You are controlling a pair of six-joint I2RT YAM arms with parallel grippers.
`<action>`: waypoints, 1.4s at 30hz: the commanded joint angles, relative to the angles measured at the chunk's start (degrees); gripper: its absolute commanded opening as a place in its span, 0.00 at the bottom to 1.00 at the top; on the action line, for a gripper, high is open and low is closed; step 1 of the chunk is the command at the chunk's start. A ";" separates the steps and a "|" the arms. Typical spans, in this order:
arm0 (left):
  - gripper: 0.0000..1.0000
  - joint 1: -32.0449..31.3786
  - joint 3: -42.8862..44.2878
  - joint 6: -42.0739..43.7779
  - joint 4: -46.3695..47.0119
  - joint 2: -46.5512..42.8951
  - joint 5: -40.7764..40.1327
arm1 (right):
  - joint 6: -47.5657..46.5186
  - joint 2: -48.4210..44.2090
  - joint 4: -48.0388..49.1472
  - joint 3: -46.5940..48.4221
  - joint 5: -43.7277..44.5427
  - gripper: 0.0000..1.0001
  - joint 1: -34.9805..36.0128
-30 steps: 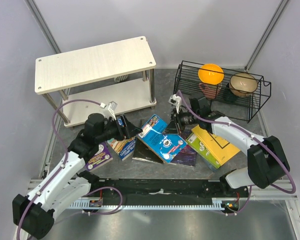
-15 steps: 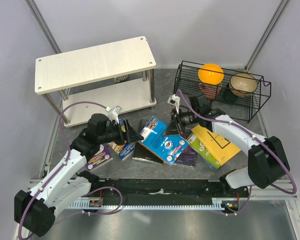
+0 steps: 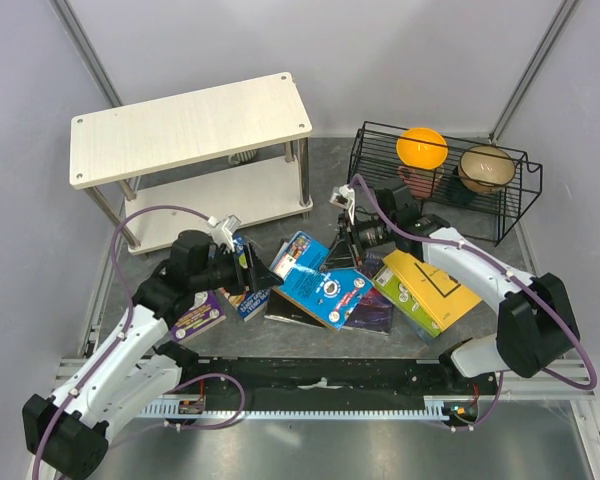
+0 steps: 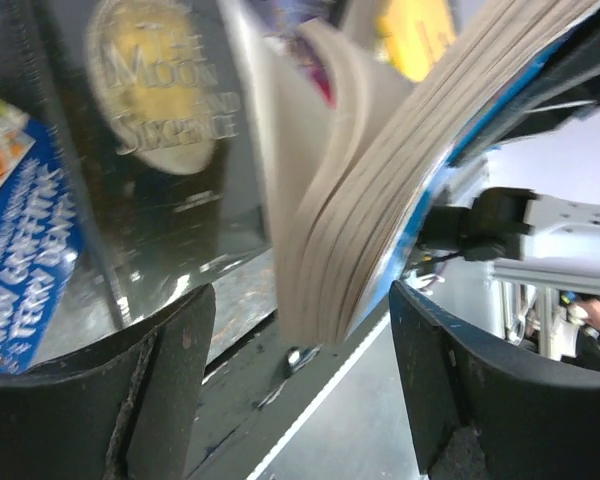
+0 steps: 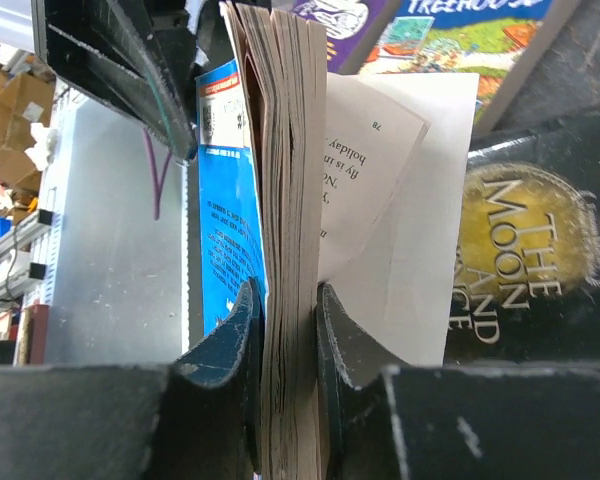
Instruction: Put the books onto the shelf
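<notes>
From overhead, the thin blue paperback [image 3: 320, 282] tilts up off the heap of books on the grey table, near the front of the pale two-tier wooden shelf [image 3: 190, 125] on chrome legs. The right claw [image 3: 346, 240] meets its far edge, but that view hides the grip. The right wrist camera settles it: the right claw [image 5: 285, 330] is clamped on the page block, blue cover [image 5: 225, 230] on one side and a loose page fanned out on the other. The left wrist camera shows the left claw [image 4: 305, 350] spread wide, with the book's curling page edges [image 4: 380, 200] between its fingers. The black-and-gold paperback [image 5: 520, 260] underneath has a readable title only in the wrist views.
</notes>
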 commanded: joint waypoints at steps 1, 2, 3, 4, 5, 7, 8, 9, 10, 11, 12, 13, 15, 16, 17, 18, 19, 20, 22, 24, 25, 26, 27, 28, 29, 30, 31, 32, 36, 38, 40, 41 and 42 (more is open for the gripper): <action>0.76 -0.21 1.49 -4.02 8.15 0.03 8.26 | 2.05 0.57 5.38 4.26 -7.18 0.00 1.11; 0.75 -0.30 1.15 -4.65 10.52 0.20 10.01 | 2.32 0.92 5.73 4.44 -7.18 0.00 1.28; 0.74 -0.30 1.14 -6.05 11.58 0.29 10.64 | 2.58 1.19 6.08 4.79 -7.27 0.00 1.37; 0.69 -0.30 1.06 -6.84 12.46 0.29 11.34 | 2.76 1.28 6.09 4.88 -7.27 0.00 1.46; 0.66 -0.30 0.97 -7.55 13.95 0.55 11.69 | 2.94 1.36 6.17 5.05 -7.19 0.00 1.55; 0.46 -0.30 1.23 -9.22 14.76 0.29 11.53 | 3.02 1.36 6.09 5.23 -6.49 0.00 1.55; 0.36 -0.30 1.84 -9.49 14.58 -0.06 11.35 | 3.02 1.19 5.91 5.23 -6.22 0.00 1.55; 0.23 -0.30 2.19 -10.10 14.32 -0.76 10.82 | 2.85 1.01 5.65 5.23 -6.13 0.00 1.55; 0.02 -0.39 2.81 -10.19 13.71 -1.28 9.43 | 2.41 0.49 5.56 5.23 -5.96 0.03 1.46; 0.02 -0.30 4.38 -10.19 11.88 -1.72 8.54 | 1.80 0.40 4.43 5.93 -5.26 0.06 1.46; 0.02 -0.30 5.53 -9.84 10.21 -2.69 7.66 | 0.32 0.22 2.50 7.07 -4.47 0.14 1.46; 0.02 -0.21 6.93 -9.58 8.80 -2.96 5.57 | -2.66 -0.21 -0.91 8.82 -3.24 0.41 1.29; 0.02 0.13 12.55 -8.96 3.89 -3.75 2.49 | -15.91 -0.13 -16.62 17.76 3.60 0.66 1.11; 0.01 0.22 16.75 -8.87 2.82 -3.75 -0.14 | -19.70 -0.04 -21.72 21.28 6.85 0.84 0.67; 0.02 0.92 18.96 -8.87 1.76 -3.75 -1.38 | -23.39 -0.48 -27.34 26.45 12.62 0.89 0.15; 0.02 1.28 21.25 -9.13 0.45 -3.49 -2.44 | -24.04 -1.18 -28.70 28.15 14.85 0.94 -0.73; 0.02 2.15 25.97 -9.22 0.35 -2.27 -4.02 | -24.65 -3.27 -29.50 29.39 16.01 0.98 -3.61; 0.02 2.51 28.37 -9.31 0.43 -1.47 -4.56 | -25.18 -4.51 -30.03 30.71 16.54 0.98 -5.29; 0.02 3.47 35.02 -9.84 2.10 1.76 -5.17 | -25.01 -7.41 -30.21 31.68 16.72 0.98 -11.07; 0.01 4.35 39.18 -10.72 3.76 4.41 -5.35 | -25.10 -8.13 -32.40 32.92 15.06 0.98 -14.52; 0.01 5.57 43.03 -11.07 5.25 7.21 -5.70 | -25.01 -9.09 -32.58 32.66 14.53 0.98 -17.15; 0.01 6.46 44.89 -11.59 6.14 8.98 -6.05 | -24.84 -9.62 -32.50 31.35 13.83 0.98 -18.04; 0.01 7.68 46.65 -12.21 6.84 10.47 -6.06 | -24.58 -10.06 -32.41 30.55 12.86 0.98 -18.83; 0.01 10.65 49.72 -13.08 9.55 12.05 -5.36 | -24.14 -10.76 -32.15 29.67 10.33 0.98 -20.32; 0.02 12.34 50.96 -15.70 10.97 15.38 -4.92 | -23.52 -11.03 -31.10 27.84 9.35 0.98 -21.03; 0.02 14.01 52.02 -17.03 12.37 16.89 -4.74 | -23.08 -11.38 -30.39 26.95 8.47 0.98 -22.08; 0.01 16.90 54.12 -18.18 14.30 18.73 -4.56 | -22.21 -11.90 -29.43 25.46 7.50 0.98 -22.53; 0.02 18.14 55.19 -19.84 14.75 22.06 -4.65 | -22.03 -12.17 -29.16 24.92 7.23 0.98 -22.88; 0.02 21.75 60.72 -20.65 14.67 30.95 -5.27 | -21.15 -13.31 -27.93 22.38 6.18 0.98 -23.76; 0.02 23.07 63.45 -20.56 13.27 34.03 -5.26 | -20.53 -13.58 -26.96 21.06 5.74 0.98 -23.94; 0.02 24.04 64.86 -20.65 12.74 37.28 -4.47 | -19.92 -13.84 -25.91 19.92 5.21 0.98 -24.29; 0.02 24.13 65.04 -20.39 12.30 38.16 -4.47 | -19.48 -13.84 -25.47 19.65 4.86 0.98 -24.47; 0.02 24.22 65.13 -20.39 11.69 39.39 -4.21 | -19.30 -13.93 -25.29 19.47 4.77 0.98 -24.38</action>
